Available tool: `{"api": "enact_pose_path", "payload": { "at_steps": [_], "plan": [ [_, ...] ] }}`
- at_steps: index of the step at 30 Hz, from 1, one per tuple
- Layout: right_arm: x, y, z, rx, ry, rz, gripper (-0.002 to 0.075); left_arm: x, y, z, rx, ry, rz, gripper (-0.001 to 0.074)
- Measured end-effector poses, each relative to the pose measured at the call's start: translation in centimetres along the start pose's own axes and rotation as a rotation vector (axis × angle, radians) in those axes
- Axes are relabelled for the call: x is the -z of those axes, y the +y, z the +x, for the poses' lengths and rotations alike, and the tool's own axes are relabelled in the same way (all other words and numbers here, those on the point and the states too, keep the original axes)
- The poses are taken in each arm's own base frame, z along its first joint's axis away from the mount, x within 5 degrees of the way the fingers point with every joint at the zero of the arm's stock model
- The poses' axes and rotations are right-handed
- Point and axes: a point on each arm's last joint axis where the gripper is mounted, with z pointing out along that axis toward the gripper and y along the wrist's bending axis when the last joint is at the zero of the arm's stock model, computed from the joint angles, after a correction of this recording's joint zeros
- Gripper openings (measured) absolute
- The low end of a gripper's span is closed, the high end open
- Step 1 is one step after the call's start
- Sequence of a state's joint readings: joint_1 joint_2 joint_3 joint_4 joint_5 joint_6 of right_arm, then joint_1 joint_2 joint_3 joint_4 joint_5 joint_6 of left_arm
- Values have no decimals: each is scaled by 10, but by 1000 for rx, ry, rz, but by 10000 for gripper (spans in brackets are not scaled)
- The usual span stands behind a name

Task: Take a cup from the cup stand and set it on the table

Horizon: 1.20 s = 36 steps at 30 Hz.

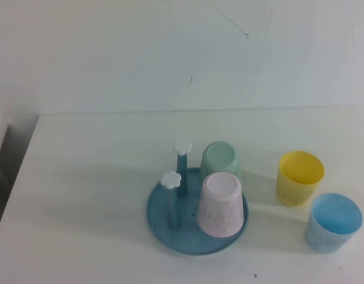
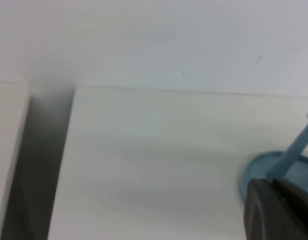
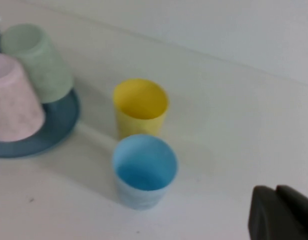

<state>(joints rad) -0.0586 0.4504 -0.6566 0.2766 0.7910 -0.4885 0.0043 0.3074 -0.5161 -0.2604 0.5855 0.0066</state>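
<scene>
Upturned on a stand (image 1: 164, 228) peg at lower centre, pink cup (image 1: 220, 205) ungrasped; left pincer (image 2: 281, 210) and right pincer (image 3: 281, 212) barely visible at frame corners, perhaps parked, opening impossible to tell.

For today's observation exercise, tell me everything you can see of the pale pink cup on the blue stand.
The pink cup is a pale, faintly speckled, handleless tapered tumbler that looks like plastic. It sits upside down, base up and rim down, on the front right of the round blue cup stand, close in front of the inverted mint green cup. Neither pincer touches it; neither shows in the high view.
</scene>
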Motion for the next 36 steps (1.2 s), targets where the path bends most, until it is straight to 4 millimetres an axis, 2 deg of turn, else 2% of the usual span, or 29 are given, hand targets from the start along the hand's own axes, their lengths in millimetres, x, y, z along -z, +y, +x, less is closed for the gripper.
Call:
{"api": "enact_pose_path", "payload": {
  "at_steps": [5,9,14,18,26,31,34,36],
  "plan": [
    [-28,4,-27,98,68,-246,-3,-20,-10,-12,-42,119,96,-3],
    [-56,7,-37,143,85,-418,-3,-39,-13,-16,-82,181,151,-3],
    [-91,7,-43,154,124,-527,-3,-57,-16,-15,-113,251,202,-3],
    [-110,15,-50,182,137,-575,-3,-66,-18,-12,-157,287,229,-3],
    [-144,64,-71,297,159,-691,-3,-69,-21,-14,-219,265,249,-3],
    [-169,92,-79,422,258,-669,2,-69,-25,-13,-260,262,280,-3],
    [-183,100,-84,440,322,-625,44,-69,-25,-13,-266,262,284,-3],
    [-191,102,-88,411,360,-603,111,-69,-25,-13,-264,260,284,-3]
  ]
}}
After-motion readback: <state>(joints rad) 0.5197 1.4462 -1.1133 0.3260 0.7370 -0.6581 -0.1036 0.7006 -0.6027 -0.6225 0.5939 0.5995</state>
